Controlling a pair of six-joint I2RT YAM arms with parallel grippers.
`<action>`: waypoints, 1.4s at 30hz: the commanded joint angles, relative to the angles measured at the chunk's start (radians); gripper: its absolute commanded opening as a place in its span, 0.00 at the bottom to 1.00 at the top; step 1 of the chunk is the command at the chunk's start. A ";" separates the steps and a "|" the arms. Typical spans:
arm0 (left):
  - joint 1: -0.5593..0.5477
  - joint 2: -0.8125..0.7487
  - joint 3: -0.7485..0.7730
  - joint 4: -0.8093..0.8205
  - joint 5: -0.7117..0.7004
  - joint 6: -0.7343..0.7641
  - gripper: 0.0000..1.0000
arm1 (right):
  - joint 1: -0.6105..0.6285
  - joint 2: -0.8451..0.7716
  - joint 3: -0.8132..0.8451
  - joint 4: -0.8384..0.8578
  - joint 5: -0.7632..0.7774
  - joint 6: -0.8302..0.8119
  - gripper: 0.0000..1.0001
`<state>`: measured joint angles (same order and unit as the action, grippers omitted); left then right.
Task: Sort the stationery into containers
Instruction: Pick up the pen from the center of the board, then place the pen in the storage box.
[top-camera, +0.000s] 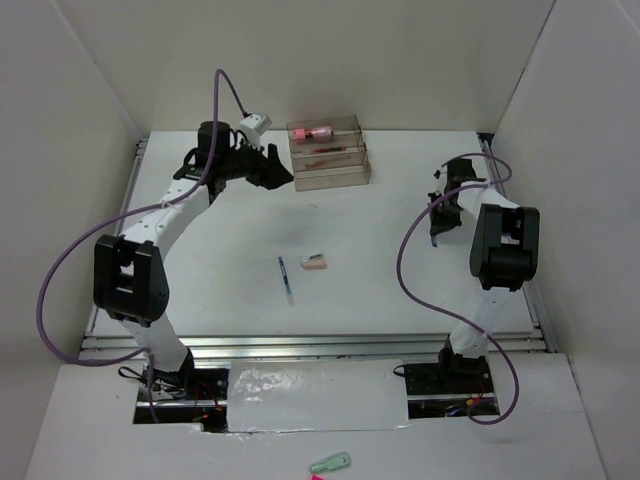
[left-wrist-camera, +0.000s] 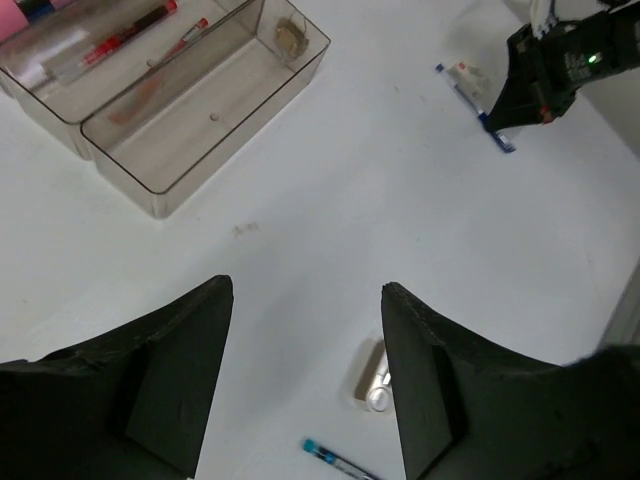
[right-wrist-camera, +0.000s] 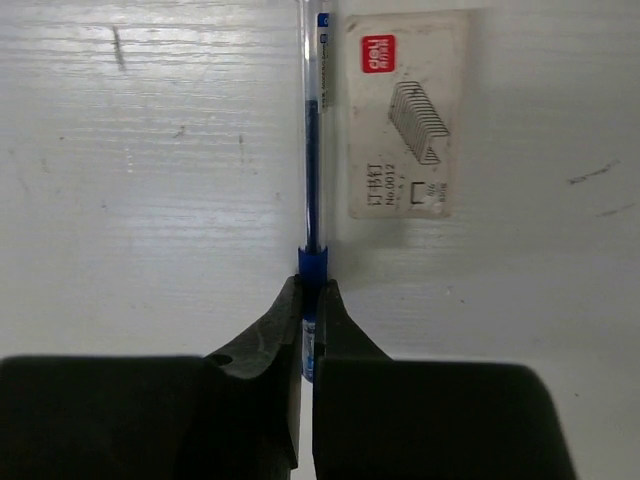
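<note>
Overhead, white walls (top-camera: 90, 60) box the white table (top-camera: 400, 270); right gripper (right-wrist-camera: 310, 290) pinches a blue pen (right-wrist-camera: 312, 170), left gripper (left-wrist-camera: 307, 290) gapes wide.

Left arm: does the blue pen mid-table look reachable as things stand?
Probably yes. The left gripper is open and empty, and the blue pen lies on bare table with only the eraser beside it, apparently not touching. The right gripper is off to the side, shut on a second blue pen.
</note>
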<state>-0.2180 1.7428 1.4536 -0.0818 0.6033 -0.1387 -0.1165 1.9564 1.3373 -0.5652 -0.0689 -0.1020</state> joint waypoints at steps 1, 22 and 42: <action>0.009 -0.100 -0.030 0.071 0.056 -0.131 0.72 | 0.012 -0.061 0.011 -0.004 -0.100 -0.001 0.00; -0.201 -0.157 -0.187 0.620 0.061 -0.822 0.76 | 0.342 -0.574 -0.021 0.232 -0.850 0.445 0.00; -0.288 -0.111 -0.124 0.573 0.052 -0.815 0.38 | 0.354 -0.590 -0.015 0.312 -0.911 0.590 0.00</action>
<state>-0.4973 1.6215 1.2922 0.4366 0.6415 -0.9318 0.2375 1.3991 1.3151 -0.3134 -0.9474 0.4728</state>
